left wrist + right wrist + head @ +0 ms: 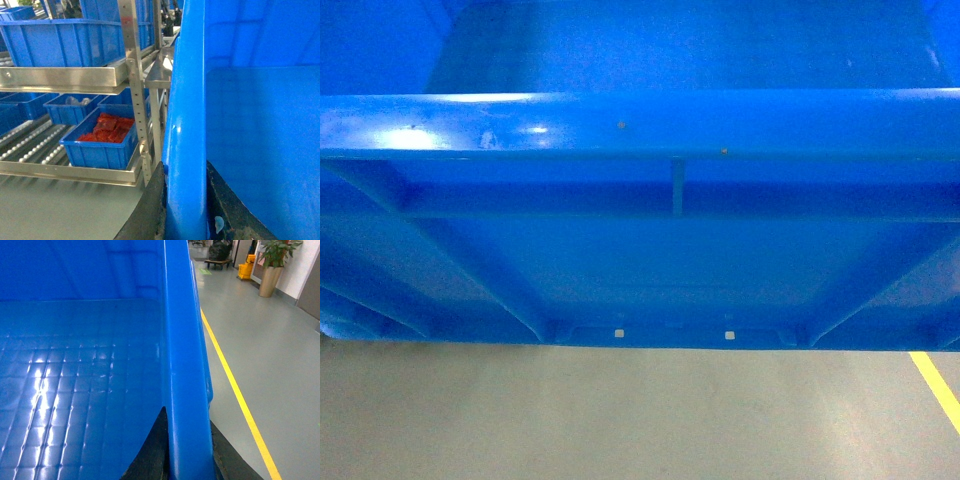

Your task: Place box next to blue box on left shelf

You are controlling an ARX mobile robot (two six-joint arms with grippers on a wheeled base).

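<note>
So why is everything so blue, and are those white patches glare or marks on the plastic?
Head view: the box fills the frame close up, with glare streaks along its rim. Right wrist view: ceiling lights reflect as white patches on the gridded floor of the box; the right gripper is dark and soft at the bottom edge. Left wrist view: the left shelf is sharper, the left gripper dim.

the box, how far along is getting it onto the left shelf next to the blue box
Done: the box is picked up, with the left tool and right tool each clamped over a side rim. In hand: it is carried off the floor, beside the left shelf, not on it. Left: set it on the rollers next to the blue box holding red items, then release.
</note>
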